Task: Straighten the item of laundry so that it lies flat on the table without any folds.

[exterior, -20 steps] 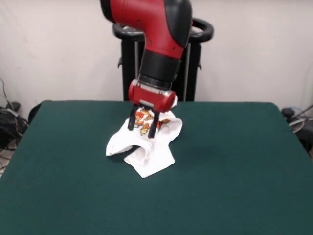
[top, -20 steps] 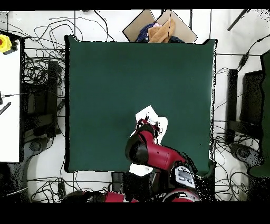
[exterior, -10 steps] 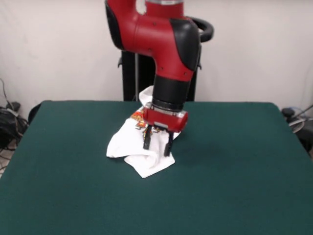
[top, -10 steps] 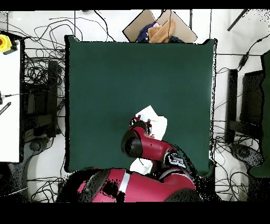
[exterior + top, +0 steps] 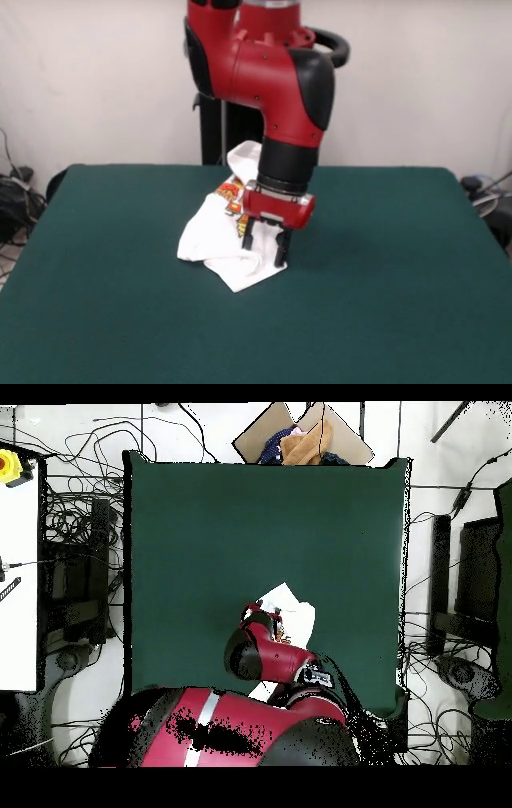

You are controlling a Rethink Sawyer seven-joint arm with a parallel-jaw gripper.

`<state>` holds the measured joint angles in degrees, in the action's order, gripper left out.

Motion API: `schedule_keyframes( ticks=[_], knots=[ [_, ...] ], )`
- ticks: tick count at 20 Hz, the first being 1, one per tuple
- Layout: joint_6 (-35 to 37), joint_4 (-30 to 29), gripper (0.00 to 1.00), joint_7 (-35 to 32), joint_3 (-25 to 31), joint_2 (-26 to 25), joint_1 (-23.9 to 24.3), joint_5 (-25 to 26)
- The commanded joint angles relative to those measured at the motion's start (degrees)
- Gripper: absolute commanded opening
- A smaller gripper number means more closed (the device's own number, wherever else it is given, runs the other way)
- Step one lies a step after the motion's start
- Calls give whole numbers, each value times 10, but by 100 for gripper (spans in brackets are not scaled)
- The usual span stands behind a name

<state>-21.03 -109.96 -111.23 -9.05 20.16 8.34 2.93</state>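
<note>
The item of laundry is a white shirt lying crumpled in a heap on the dark green table, slightly left of centre. A patch of red and orange print shows near its top, and one white fold rises behind the arm. My gripper points down over the heap's right side, open, with both black fingers spread and their tips at the cloth. Whether the tips press into the cloth I cannot tell. In the overhead view the shirt shows as a small white patch on the table, with the red arm covering part of it.
An open cardboard box with clothes sits just past the table's edge in the overhead view. Cables lie on the floor around the table. A white side table stands off to the left in the overhead view.
The arm has moved from over the printed part of the shirt to the heap's right side and come lower. The gripper stays open. The shirt's heap has barely shifted.
</note>
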Motion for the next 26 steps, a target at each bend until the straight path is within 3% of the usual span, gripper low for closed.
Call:
schedule_keyframes(
  ticks=[1, 3, 10, 20, 26],
  knots=[
    [-26, 88, 100, -67, -22, -91, -64, -80],
    [-4, 85, 100, -68, -36, -85, -75, -101],
    [129, 53, 100, -60, -7, 24, -52, -78],
    [164, 54, 100, -91, 18, 48, -57, -84],
    [132, 57, 100, -100, 116, 24, 0, -52]
  ],
)
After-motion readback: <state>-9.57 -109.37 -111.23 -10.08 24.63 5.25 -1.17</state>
